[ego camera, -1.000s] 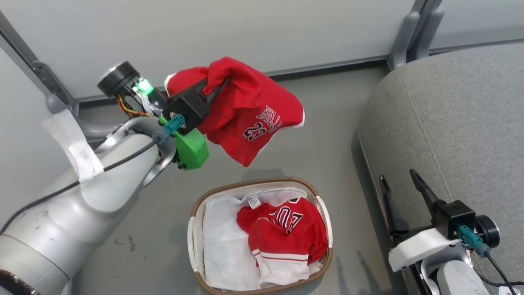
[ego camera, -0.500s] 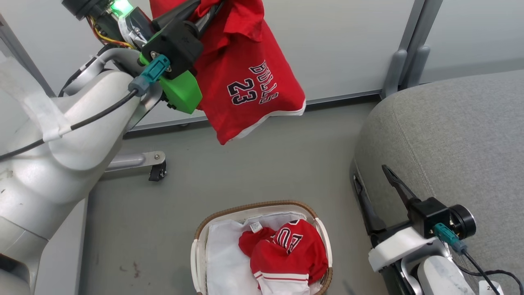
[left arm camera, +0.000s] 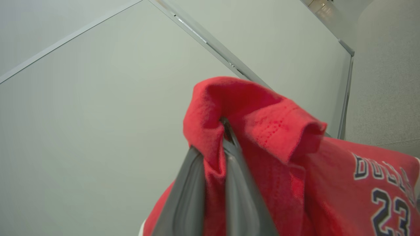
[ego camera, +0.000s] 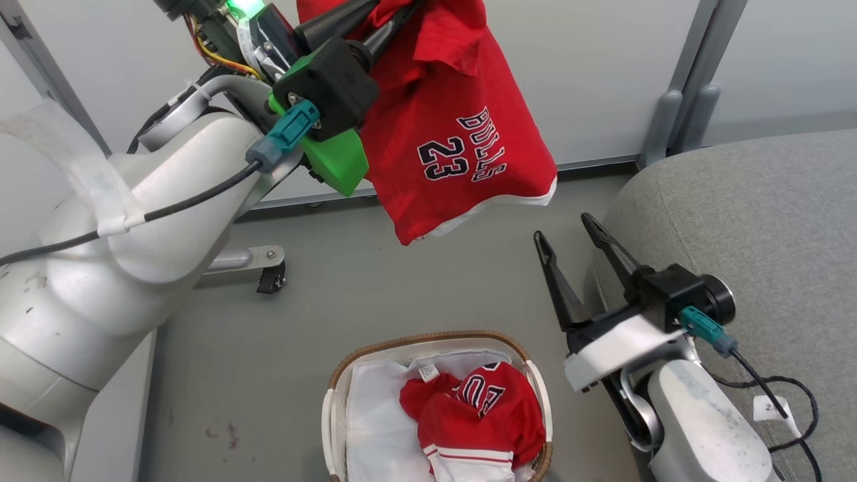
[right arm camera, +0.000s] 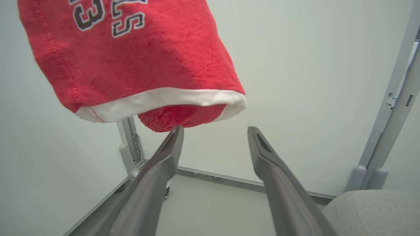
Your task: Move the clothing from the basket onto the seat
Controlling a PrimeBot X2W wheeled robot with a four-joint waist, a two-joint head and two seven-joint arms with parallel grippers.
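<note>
Hanging high above the basket (ego camera: 402, 341), long axis straight down, pinched by a top fold in the clamped left gripper (left arm camera: 215, 147): one red shirt (ego camera: 462, 140). Lying in the basket: a second red shirt (ego camera: 482, 422), perhaps more beneath. Right of the basket: the seat (ego camera: 756, 214), so calls for a rightward carry. Nearer the seat: right gripper (ego camera: 564, 227), spread wide, empty.
</note>
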